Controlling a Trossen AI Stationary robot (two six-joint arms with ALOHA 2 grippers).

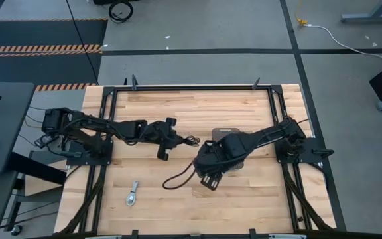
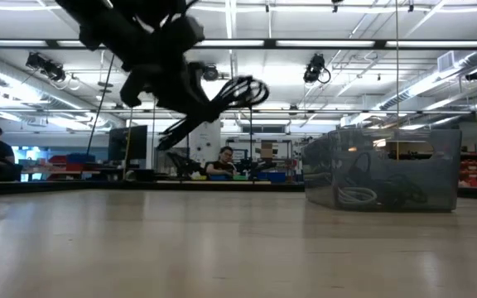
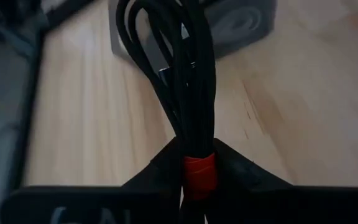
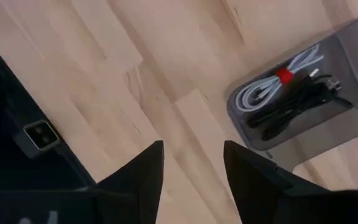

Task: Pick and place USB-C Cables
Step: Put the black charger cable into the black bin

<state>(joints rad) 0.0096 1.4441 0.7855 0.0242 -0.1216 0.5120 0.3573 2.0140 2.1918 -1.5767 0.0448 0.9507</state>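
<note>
The left tool [image 1: 175, 138] is clenched on a black USB-C cable [image 3: 179, 68], its two dark fingers [image 3: 154, 171] pinching the coil right at its red tie [image 3: 199, 176], so the loops of the coil fan out forward past the fingertips. In the low view this tool [image 2: 214, 103] hangs well above the tabletop [image 2: 180, 248] with the bundle [image 2: 245, 91] sticking out ahead of it, clear of the wood. Just beyond the held coil, farther along the way the left tool points, stands the grey tray [image 3: 229, 25], and the high view shows it [image 1: 225, 131] mostly covered by the right arm. The right tool [image 4: 192, 163] is released, its fingers spread with bare wood between them and nothing held; in the high view it [image 1: 210, 180] sits above the tabletop [image 1: 197, 106], near the left tool and on the side of the tray nearer the front edge. Off to one side of the right tool, the tray [image 4: 347, 50] holds a white cable [image 4: 272, 90] bound with a red tie and a black cable [image 4: 303, 102] lying against it. The right arm's own black cable [image 1: 176, 178] hangs just beside the right tool, curving away from it toward the left arm's side. Well apart from both tools, near the front edge, a silver cable [image 1: 132, 194] rests alone on the tabletop.
</note>
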